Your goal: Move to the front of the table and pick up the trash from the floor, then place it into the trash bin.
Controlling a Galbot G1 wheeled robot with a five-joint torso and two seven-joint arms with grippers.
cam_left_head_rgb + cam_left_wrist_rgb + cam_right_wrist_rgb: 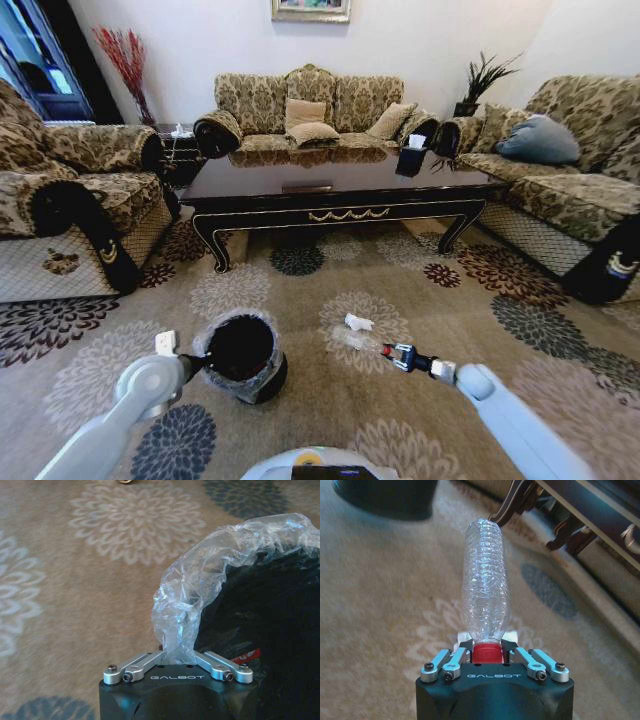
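Bottle gripped at the cap end, bin held at the rim

The table (340,195) stands ahead on the carpet (330,400); the trash bin (243,358) is held by the left gripper (176,652), clamped on its lined rim. The bottle (484,597) is held off the floor by the right gripper (487,647), closed about the red cap (487,652); its long axis runs straight out from the gripper, base leading toward the bin. A paper scrap (358,322) lies just beyond. The bottle is best carried base-first over the bin mouth before release; clearance over the rim appears not yet adequate, though depth is poorly judged
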